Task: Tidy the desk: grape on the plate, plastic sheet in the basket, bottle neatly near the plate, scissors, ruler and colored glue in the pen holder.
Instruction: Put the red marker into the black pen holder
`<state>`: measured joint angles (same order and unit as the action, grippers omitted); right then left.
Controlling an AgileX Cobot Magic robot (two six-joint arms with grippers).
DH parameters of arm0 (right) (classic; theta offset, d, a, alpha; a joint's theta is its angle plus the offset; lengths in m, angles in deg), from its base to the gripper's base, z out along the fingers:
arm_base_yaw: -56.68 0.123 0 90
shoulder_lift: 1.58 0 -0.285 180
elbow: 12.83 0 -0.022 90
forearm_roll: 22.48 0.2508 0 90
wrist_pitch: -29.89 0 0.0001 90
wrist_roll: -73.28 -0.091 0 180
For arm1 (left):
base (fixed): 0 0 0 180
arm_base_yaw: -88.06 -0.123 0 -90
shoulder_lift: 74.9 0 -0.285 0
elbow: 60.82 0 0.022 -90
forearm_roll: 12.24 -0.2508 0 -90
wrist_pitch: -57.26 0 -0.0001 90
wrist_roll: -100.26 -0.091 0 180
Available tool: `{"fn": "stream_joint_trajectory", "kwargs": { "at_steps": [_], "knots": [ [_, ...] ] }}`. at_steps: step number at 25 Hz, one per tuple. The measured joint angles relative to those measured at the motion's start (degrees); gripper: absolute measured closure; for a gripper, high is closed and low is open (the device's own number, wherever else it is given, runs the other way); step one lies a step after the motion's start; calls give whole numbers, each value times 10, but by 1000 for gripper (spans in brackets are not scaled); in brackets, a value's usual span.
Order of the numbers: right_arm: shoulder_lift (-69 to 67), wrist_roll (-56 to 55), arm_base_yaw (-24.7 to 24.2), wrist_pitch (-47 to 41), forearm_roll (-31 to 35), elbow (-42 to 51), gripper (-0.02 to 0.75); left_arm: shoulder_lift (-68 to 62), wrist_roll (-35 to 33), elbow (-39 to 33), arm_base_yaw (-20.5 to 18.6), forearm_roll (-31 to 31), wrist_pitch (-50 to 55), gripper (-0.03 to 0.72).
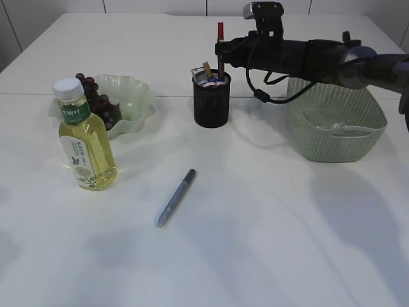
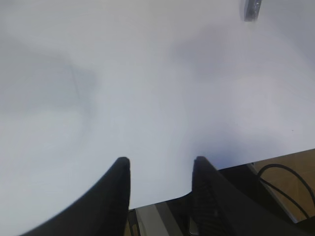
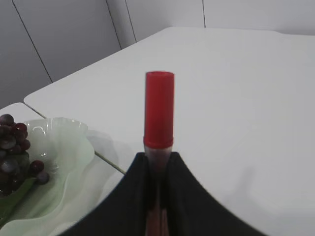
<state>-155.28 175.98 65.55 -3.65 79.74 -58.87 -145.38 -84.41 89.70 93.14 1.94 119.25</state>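
My right gripper (image 1: 221,50) is shut on a red-capped colored glue pen (image 1: 220,33), held upright right over the black mesh pen holder (image 1: 211,102). The red cap (image 3: 159,109) stands above the shut jaws (image 3: 158,160) in the right wrist view. The holder has several items in it. A second, silver-blue glue pen (image 1: 176,197) lies on the table in front, its tip showing in the left wrist view (image 2: 252,9). Grapes (image 1: 97,99) lie on the pale green plate (image 1: 135,96). The yellow bottle (image 1: 83,138) stands upright beside the plate. My left gripper (image 2: 160,162) is open and empty over the table's front edge.
A green woven basket (image 1: 335,125) stands at the right, under my right arm, with a clear plastic sheet (image 1: 332,125) inside. The plate and grapes also show at the left of the right wrist view (image 3: 54,162).
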Motion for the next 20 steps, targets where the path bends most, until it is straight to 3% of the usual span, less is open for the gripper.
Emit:
{"fn": "stream_joint_trajectory", "kwargs": {
  "at_steps": [3, 9, 14, 17, 20],
  "knots": [
    [-6, 0, 0, 1, 0, 0, 602, 0, 0, 0, 0, 0, 0, 380],
    [-6, 0, 0, -15, 1, 0, 431, 0, 0, 0, 0, -1, -1, 380],
    [2, -24, 0, -8, -8, 0, 405, 0, 0, 0, 0, -1, -1, 380],
    [33, -130, 0, 32, -86, 0, 403, 0, 0, 0, 0, -1, -1, 380],
    [84, -330, 0, 43, -253, 0, 402, 0, 0, 0, 0, -2, -1, 380]
  ]
}}
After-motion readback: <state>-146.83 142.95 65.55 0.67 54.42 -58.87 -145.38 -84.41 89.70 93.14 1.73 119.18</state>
